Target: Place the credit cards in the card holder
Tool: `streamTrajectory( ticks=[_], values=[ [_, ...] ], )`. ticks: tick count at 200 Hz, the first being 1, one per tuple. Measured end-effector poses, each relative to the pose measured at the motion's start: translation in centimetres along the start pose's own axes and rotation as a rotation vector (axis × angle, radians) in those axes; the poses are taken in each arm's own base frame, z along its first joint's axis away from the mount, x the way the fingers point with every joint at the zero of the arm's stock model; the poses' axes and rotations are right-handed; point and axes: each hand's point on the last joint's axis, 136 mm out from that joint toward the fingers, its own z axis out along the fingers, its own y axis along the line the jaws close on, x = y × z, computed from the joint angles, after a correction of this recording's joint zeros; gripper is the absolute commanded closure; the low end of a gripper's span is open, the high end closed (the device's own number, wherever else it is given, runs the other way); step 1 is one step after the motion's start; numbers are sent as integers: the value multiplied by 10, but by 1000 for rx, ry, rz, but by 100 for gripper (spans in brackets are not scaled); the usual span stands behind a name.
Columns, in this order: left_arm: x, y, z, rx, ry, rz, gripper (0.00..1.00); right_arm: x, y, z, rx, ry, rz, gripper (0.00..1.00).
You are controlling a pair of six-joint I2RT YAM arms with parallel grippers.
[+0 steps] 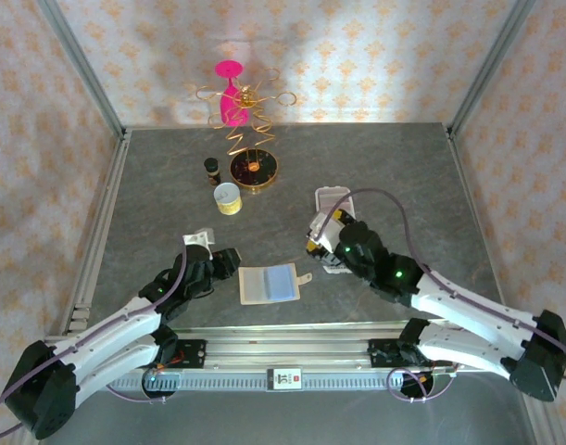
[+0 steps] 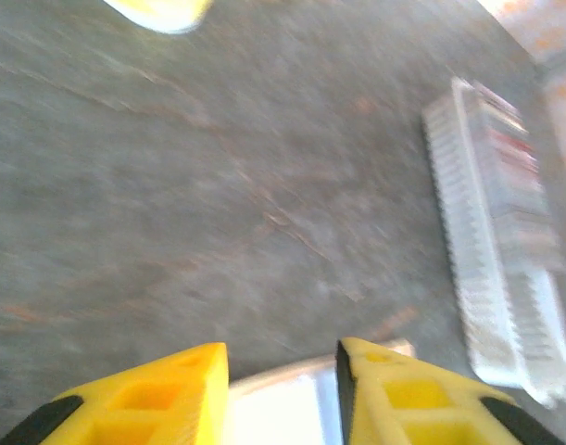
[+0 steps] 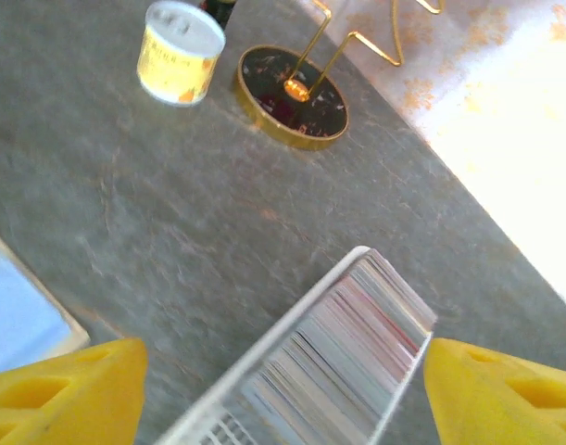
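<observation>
The card holder [image 1: 333,197], a long white tray, lies right of centre, and my right gripper covers its near end. In the right wrist view the card holder [image 3: 301,315] has several credit cards [image 3: 357,362] standing on edge in it. My right gripper [image 3: 284,357] is open, its yellow fingers [image 3: 69,389] spread wide on either side of the tray. Pale blue plastic card [image 1: 282,282] sleeves lie in an open beige wallet [image 1: 253,285] near the front. My left gripper [image 1: 232,261] is partly open at the wallet's left edge. In the left wrist view its fingers [image 2: 181,389] frame the wallet [image 2: 273,403], and the card holder [image 2: 496,250] lies to the right.
At the back stand a yellow-labelled can [image 1: 227,197], a small dark bottle [image 1: 211,168], a gold-rimmed black disc [image 1: 255,169] with gold wire arms, and a pink goblet [image 1: 231,93]. A small white piece [image 1: 198,238] is fixed on the left arm's gripper. Metal frame rails border the table.
</observation>
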Motion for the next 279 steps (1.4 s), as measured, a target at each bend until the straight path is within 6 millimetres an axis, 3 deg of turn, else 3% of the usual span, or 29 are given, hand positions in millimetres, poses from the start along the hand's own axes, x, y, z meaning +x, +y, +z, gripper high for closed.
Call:
streamTrajectory(
  ticks=[23,51,80,141,210,279],
  values=[
    [25,-19,4,112,110,7,69,23,-10,3,-51,37,-138,24],
    [48,-27,2,180,196,26,69,73,-26,24,-101,180,-230,24],
    [62,-24,0,200,245,27,71,101,-17,39,-197,247,-331,17],
    [82,-11,-1,194,302,28,72,117,-5,65,-294,275,-503,19],
    [84,-10,-2,195,307,29,74,124,-2,89,-337,291,-570,25],
    [85,-11,-2,198,311,32,77,128,-1,96,-347,293,-622,52]
  ],
)
